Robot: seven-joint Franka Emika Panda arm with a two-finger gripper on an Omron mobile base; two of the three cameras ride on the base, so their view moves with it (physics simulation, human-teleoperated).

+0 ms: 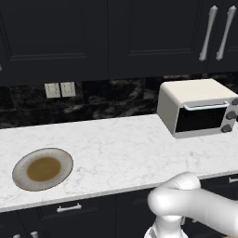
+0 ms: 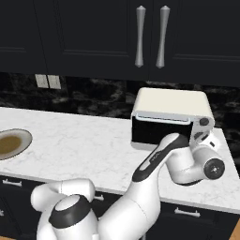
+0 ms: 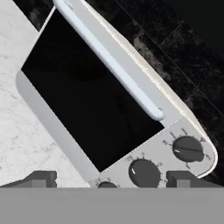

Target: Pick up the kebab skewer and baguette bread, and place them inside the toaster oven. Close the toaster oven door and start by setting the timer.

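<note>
Evidently wide open and empty, the claw (image 3: pixel 111 177) faces the shut toaster oven door (image 3: pixel 89 100); approaching the timer knob (image 3: pixel 188 148), it probably risks snagging neighbouring knobs.

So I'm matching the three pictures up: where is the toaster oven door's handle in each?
Left base view: handle at right, across the door's top.
Right base view: handle at centre, under the cream top.
Hand view: handle runs diagonally from top left.
Shared landmark: the knobs.

My white counter (image 1: pixel 116 144) has a round plate (image 1: pixel 42 168) at its left and the toaster oven (image 1: pixel 197 108) at its right.
</note>
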